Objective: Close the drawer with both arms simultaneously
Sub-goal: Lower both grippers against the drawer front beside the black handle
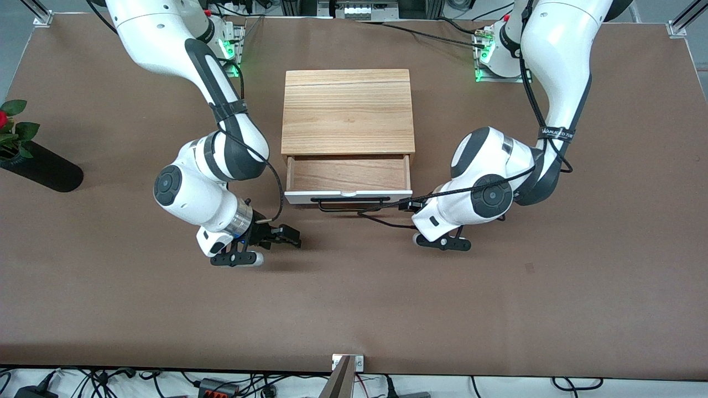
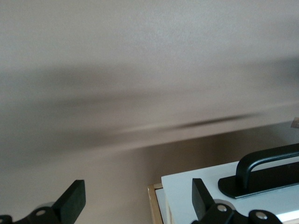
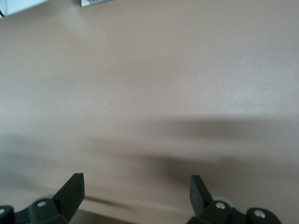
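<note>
The light-wood cabinet (image 1: 348,110) stands mid-table. Its drawer (image 1: 348,176) is pulled out toward the front camera and shows an empty wooden tray, a white front panel (image 1: 332,195) and a black wire handle (image 1: 345,208). My left gripper (image 1: 410,206) is open, well above the table at the front panel's corner toward the left arm's end. In the left wrist view (image 2: 138,198) one finger (image 2: 202,198) overlaps the white panel (image 2: 187,186), beside the handle (image 2: 266,163). My right gripper (image 1: 292,237) is open and empty, well above the table off the panel's other corner. The right wrist view (image 3: 135,191) shows mostly brown table.
A black vase (image 1: 41,168) with a red rose and green leaves (image 1: 14,132) lies at the right arm's end of the table. A black cable (image 1: 387,205) from the left arm hangs in front of the drawer handle. Brown table (image 1: 354,309) stretches toward the front camera.
</note>
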Robot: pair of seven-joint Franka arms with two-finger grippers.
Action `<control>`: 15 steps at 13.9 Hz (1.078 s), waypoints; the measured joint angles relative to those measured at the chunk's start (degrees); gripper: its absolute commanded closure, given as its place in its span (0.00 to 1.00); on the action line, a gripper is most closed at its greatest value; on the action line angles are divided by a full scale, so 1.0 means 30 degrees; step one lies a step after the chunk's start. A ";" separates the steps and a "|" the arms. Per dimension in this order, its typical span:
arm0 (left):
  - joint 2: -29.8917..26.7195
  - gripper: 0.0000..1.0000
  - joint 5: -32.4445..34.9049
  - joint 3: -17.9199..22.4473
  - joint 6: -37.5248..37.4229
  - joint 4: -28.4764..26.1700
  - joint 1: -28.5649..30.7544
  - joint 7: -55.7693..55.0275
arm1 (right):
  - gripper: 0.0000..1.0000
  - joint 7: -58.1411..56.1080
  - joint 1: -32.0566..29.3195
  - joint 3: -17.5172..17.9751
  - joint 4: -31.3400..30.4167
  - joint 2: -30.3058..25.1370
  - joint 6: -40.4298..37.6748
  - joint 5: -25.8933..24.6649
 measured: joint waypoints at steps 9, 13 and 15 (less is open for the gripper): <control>0.0146 0.00 0.0000 -0.0007 -0.0582 -0.0090 -0.0437 0.0002 | 0.00 0.0088 0.0965 -0.0022 -0.0954 0.0002 0.0025 0.0000; 0.0337 0.00 0.0000 -0.0006 -0.0582 -0.0109 -0.0452 0.0002 | 0.00 0.0156 0.1133 -0.0029 -0.1115 -0.0036 0.0020 0.0000; 0.0361 0.00 0.0000 -0.0006 -0.0582 -0.0109 -0.0452 0.0002 | 0.00 0.0161 0.1143 -0.0042 -0.1406 -0.0182 -0.0120 0.0000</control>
